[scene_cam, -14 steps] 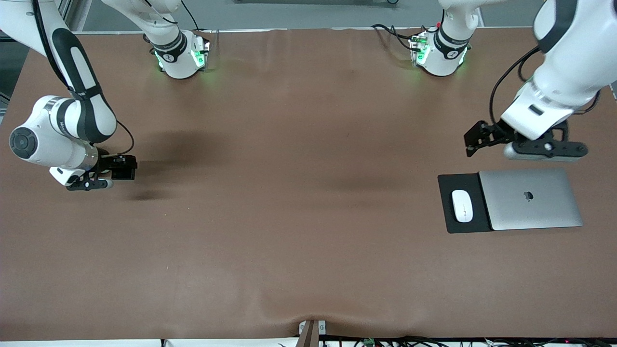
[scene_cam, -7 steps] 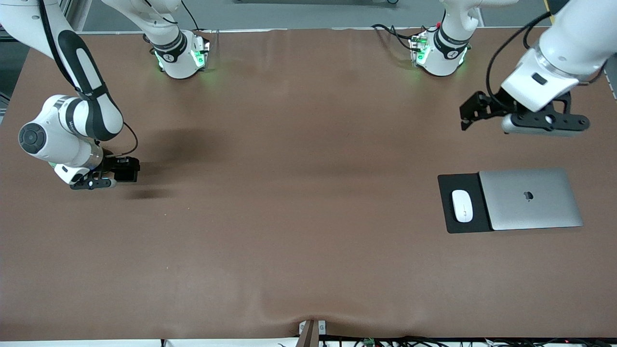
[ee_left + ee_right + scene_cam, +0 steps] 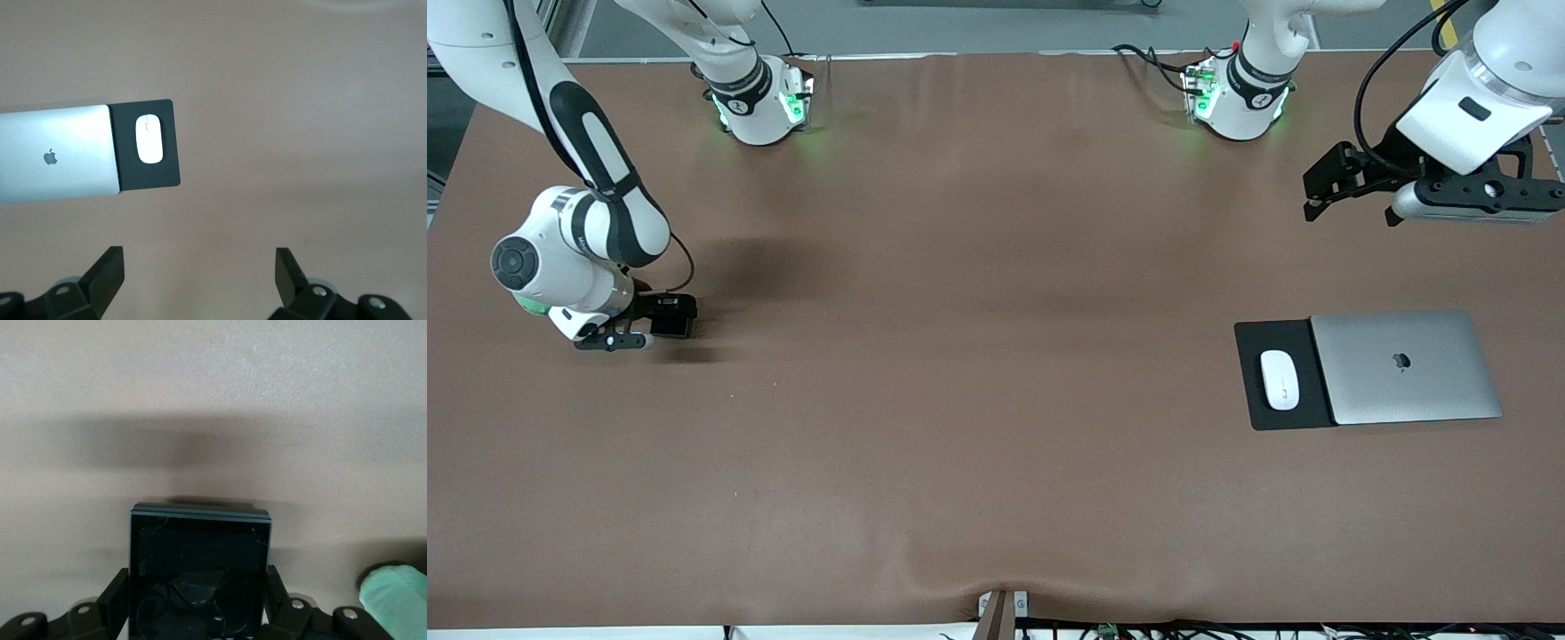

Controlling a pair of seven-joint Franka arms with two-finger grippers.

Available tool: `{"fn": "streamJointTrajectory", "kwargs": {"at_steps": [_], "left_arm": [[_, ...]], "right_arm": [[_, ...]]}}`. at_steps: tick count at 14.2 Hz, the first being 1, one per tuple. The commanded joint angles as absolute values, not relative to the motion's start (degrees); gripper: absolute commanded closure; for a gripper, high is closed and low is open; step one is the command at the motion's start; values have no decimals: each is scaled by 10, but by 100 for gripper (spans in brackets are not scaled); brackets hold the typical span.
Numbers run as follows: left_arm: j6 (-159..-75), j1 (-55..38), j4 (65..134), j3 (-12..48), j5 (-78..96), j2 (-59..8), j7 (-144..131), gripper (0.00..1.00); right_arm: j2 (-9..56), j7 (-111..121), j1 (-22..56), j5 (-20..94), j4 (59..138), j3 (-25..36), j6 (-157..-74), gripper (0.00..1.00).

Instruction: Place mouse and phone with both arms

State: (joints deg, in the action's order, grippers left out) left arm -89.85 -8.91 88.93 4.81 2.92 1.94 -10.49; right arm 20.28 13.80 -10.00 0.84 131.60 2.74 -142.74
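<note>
Right gripper (image 3: 660,322) clamps phone (image 3: 199,577) low over table (image 3: 978,356). Left gripper (image 3: 199,280) spread wide, empty, up in the air. Mouse (image 3: 1280,380) on mouse pad (image 3: 1258,409) beside laptop (image 3: 1405,366).

Showing a plain brown table (image 3: 978,400) with no pattern, darkening into soft shadow near the right arm. Showing 2 arms in white with black bands and black cables, green lights glowing at both bases. Showing a glossy black phone (image 3: 199,577), fine pale scratches catching the light, a thin grey-blue edge along its top, clamped in the black right gripper (image 3: 660,322). Showing a white mouse (image 3: 1280,380) with 1 thin grey line down its middle, lying on a matte black pad (image 3: 1272,413). Showing a silver laptop (image 3: 1405,366) with a dark apple logo. Showing the black left gripper (image 3: 1316,191), fingers spread apart.
</note>
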Motion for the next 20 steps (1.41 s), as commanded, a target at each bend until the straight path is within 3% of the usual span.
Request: {"fn": "streamJointTrajectory", "kwargs": {"at_steps": [1, 2, 3, 7, 10, 13, 20], "left_arm": [[-886, -100, 887, 24, 39, 24, -86, 0], [-886, -103, 889, 19, 40, 22, -79, 0], [-886, -103, 896, 18, 40, 23, -75, 0], [-887, -103, 899, 4, 40, 19, -44, 0], [-887, -95, 897, 4, 40, 12, -45, 0], [-887, -96, 897, 5, 40, 11, -50, 0], [-890, -97, 898, 5, 26, 4, -49, 0]], "right_arm": [[200, 131, -110, 13, 1321, 20, -1435, 44], [201, 131, -111, 13, 1321, 20, -1436, 27], [201, 131, -112, 13, 1321, 20, -1436, 0], [191, 130, -106, 13, 1318, 20, -1412, 0], [123, 132, -105, 12, 1271, 19, -1310, 0], [112, 131, -104, 11, 1143, 19, -1181, 0], [114, 125, -62, 4, 899, 19, -976, 0]]}}
